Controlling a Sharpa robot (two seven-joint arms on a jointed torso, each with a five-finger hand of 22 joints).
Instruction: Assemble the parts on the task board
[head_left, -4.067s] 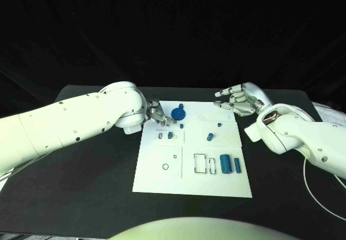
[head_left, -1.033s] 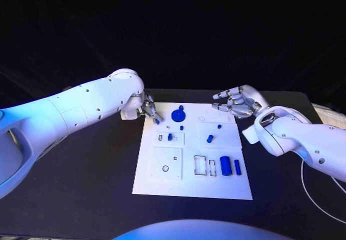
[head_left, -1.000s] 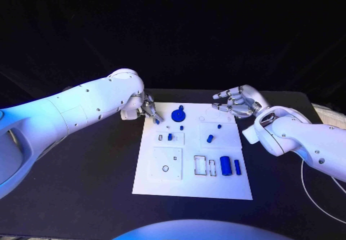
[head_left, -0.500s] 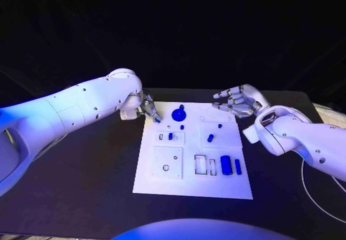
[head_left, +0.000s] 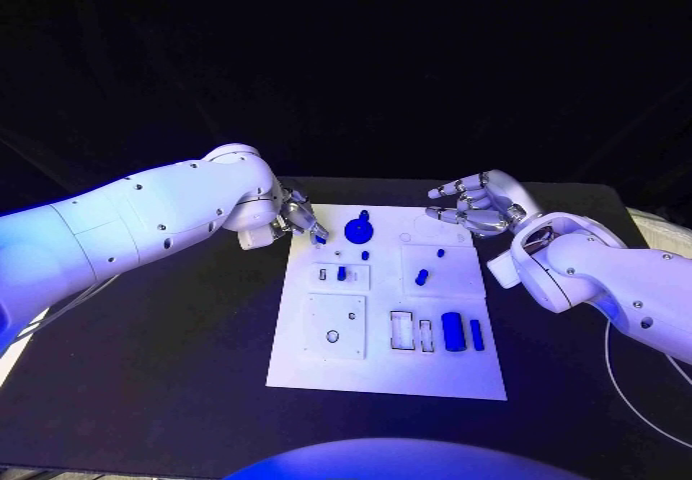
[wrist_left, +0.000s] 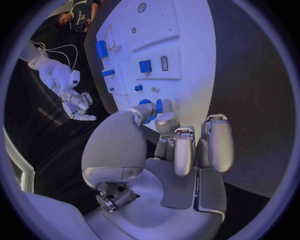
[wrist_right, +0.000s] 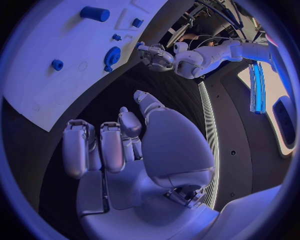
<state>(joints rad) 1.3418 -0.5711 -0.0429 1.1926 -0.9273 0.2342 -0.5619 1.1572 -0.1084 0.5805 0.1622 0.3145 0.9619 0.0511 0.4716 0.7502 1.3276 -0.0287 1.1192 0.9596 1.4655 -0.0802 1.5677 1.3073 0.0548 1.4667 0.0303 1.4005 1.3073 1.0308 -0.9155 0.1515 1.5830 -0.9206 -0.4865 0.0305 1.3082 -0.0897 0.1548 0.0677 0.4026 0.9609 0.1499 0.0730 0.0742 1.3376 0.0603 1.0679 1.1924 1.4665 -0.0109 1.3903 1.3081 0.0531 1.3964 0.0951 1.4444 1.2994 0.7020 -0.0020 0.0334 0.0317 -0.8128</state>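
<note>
Four seconds back the left hand (head_left: 300, 222) hung over the task board (head_left: 387, 375), just left of the blue gear (head_left: 356, 232) in the upper middle of the frame. It has since moved down and leftward to the board's upper left corner. It pinches a small blue part (wrist_left: 159, 106) between its fingertips (wrist_left: 165, 119).

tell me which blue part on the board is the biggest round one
The toothed blue gear at the far end of the task board, close to the left hand. The other blue parts are small pegs or cylinders; only it is a wide disc.
</note>
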